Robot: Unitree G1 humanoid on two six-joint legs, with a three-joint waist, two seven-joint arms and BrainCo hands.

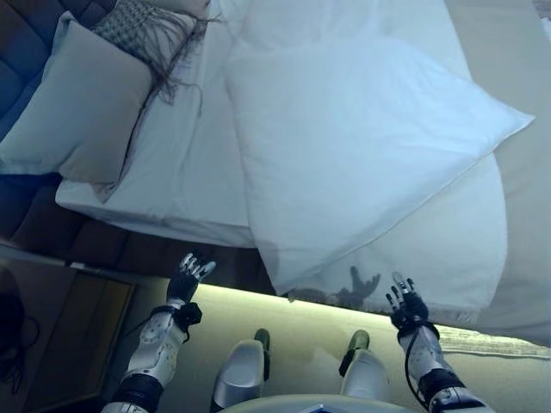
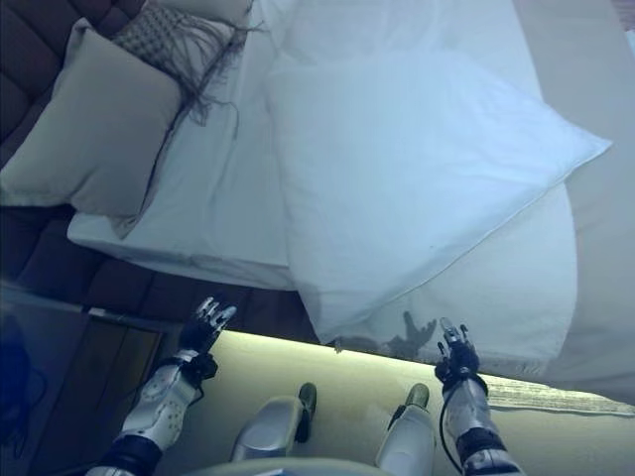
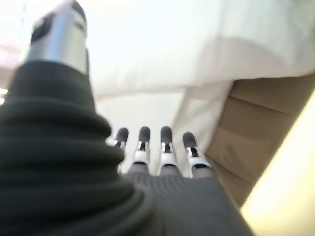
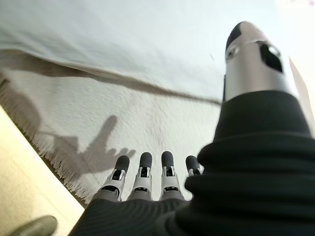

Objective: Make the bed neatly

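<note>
A bed (image 1: 185, 185) with white sheets lies before me. A large white duvet (image 1: 344, 138) lies askew across it, one corner hanging over the near edge. A grey cushion (image 1: 82, 107) and a fringed patterned cushion (image 1: 142, 26) lie at the far left. A white fringed blanket (image 1: 448, 258) hangs over the near edge at right. My left hand (image 1: 188, 277) is open and empty below the bed edge, fingers (image 3: 142, 142) straight. My right hand (image 1: 405, 305) is open and empty over the blanket's fringe (image 4: 54, 157), fingers (image 4: 145, 169) straight.
A dark padded headboard (image 1: 26, 43) runs along the left. The bed's brown base (image 1: 155, 249) has a lit strip (image 1: 258, 294) under it. A dark bedside surface (image 1: 60, 335) stands at lower left. Pale floor lies between me and the bed.
</note>
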